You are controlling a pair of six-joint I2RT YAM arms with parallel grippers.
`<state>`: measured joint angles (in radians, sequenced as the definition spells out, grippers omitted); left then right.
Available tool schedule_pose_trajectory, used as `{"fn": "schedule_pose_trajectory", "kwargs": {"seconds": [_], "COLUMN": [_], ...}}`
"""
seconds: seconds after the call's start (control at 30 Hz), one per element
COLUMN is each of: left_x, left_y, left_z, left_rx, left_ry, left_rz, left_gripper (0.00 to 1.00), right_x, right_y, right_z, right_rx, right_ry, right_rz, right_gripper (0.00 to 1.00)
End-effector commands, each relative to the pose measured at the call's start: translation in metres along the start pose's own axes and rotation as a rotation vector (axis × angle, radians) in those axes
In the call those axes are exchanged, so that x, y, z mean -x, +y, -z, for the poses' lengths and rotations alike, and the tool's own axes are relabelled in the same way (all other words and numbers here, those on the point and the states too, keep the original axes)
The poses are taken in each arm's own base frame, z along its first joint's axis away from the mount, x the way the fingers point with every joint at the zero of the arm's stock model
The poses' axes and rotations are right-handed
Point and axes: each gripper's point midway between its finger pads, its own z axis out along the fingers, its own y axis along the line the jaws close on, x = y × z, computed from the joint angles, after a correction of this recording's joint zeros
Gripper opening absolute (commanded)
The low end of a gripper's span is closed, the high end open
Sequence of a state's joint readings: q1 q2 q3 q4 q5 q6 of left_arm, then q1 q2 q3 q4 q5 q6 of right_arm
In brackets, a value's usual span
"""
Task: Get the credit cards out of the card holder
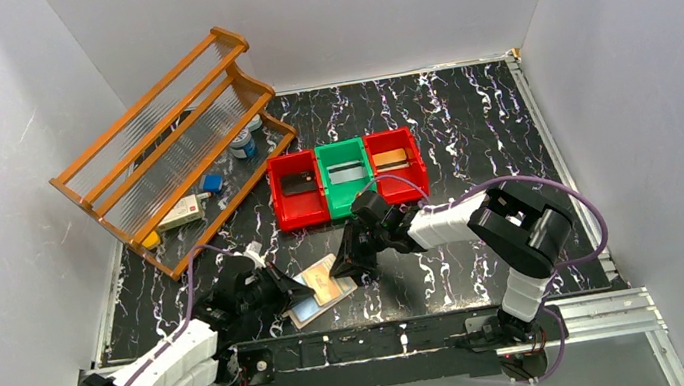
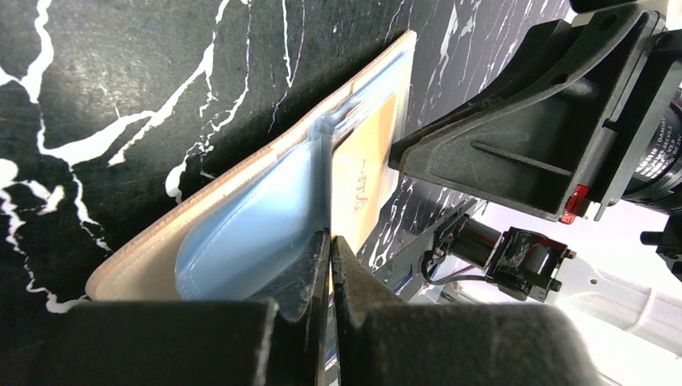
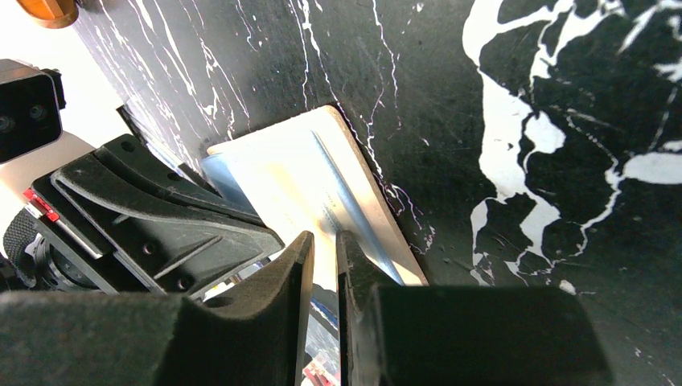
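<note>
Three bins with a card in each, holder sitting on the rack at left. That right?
Not quite. The holder lies on the table in front of the arms, not on the rack. The three bins do each hold a card. The top view shows it.

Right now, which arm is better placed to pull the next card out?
Probably the left: the left fingers are shut on the edge of a tan card at the sleeve's mouth, though the bins lie nearer the right arm. The right fingers are parted and rest on the holder.
</note>
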<state>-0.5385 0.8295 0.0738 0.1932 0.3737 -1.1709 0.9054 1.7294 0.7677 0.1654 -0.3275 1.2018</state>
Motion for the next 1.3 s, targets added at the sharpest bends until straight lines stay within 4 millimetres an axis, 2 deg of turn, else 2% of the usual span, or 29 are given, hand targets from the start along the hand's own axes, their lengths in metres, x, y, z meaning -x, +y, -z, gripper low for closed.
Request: {"fn": "schedule_pose_trajectory", "kwargs": {"seconds": [0.0, 0.47, 0.7, 0.8, 1.03, 1.13, 1.27], "left_x": [0.002, -0.002, -0.003, -0.003, -0.003, -0.003, -0.003], "left_y": [0.001, 0.016, 0.019, 0.020, 0.018, 0.018, 0.017], "left_z": [0.003, 0.006, 0.007, 0.007, 0.007, 0.007, 0.007], "left_rx": [0.020, 0.084, 0.107, 0.108, 0.107, 0.106, 0.104], "left_ry": [-0.009, 0.002, 0.004, 0.006, 0.010, 0.011, 0.013], "left_rz": [-0.020, -0.025, -0.031, -0.034, -0.039, -0.038, -0.040], "left_gripper": [0.00, 0.00, 0.00, 0.00, 0.00, 0.00, 0.00], "right_x": [-0.014, -0.013, -0.009, -0.002, 0.014, 0.012, 0.001], "right_y": [-0.072, -0.070, -0.060, -0.052, -0.006, 0.011, 0.031], "right_z": [-0.006, -0.007, -0.005, -0.001, 0.021, 0.022, 0.014], "right_rx": [-0.241, -0.235, -0.217, -0.205, -0.113, -0.075, -0.035], "right_ry": [0.015, 0.017, 0.003, -0.023, -0.116, -0.109, -0.074], "right_rz": [-0.042, -0.036, -0.004, 0.030, 0.154, 0.210, 0.277], "right_gripper": [0.26, 0.26, 0.26, 0.26, 0.28, 0.29, 0.31]}}
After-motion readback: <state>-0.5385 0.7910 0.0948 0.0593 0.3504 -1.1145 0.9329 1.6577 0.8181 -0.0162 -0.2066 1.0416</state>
